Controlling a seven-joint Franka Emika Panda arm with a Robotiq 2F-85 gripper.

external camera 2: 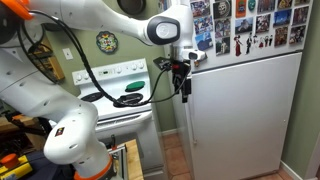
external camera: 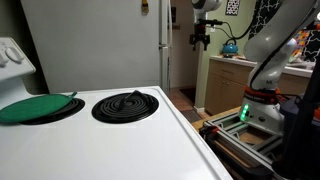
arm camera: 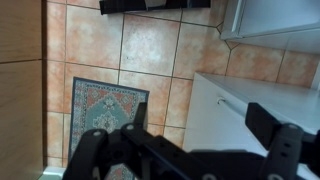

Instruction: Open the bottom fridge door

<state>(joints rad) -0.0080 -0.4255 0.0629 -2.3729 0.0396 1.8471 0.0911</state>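
Note:
The bottom fridge door point(external camera 2: 245, 115) is the plain white lower door of the fridge, below the shorter upper door point(external camera 2: 245, 25) covered in photos. My gripper point(external camera 2: 183, 90) hangs fingers down at the door's left edge, just under the seam between the two doors. In an exterior view it shows at the fridge's corner point(external camera: 201, 38). In the wrist view my dark fingers point(arm camera: 185, 140) are spread wide, with the door's white edge point(arm camera: 245, 115) between them and nothing held. I cannot tell whether a finger touches the door.
A white stove point(external camera: 120, 140) with coil burners and a green pad point(external camera: 35, 107) stands beside the fridge; it also shows in an exterior view point(external camera 2: 125, 85). A tiled floor with a patterned rug point(arm camera: 105, 105) lies below. A wooden counter with a blue kettle point(external camera: 231, 46) stands beyond.

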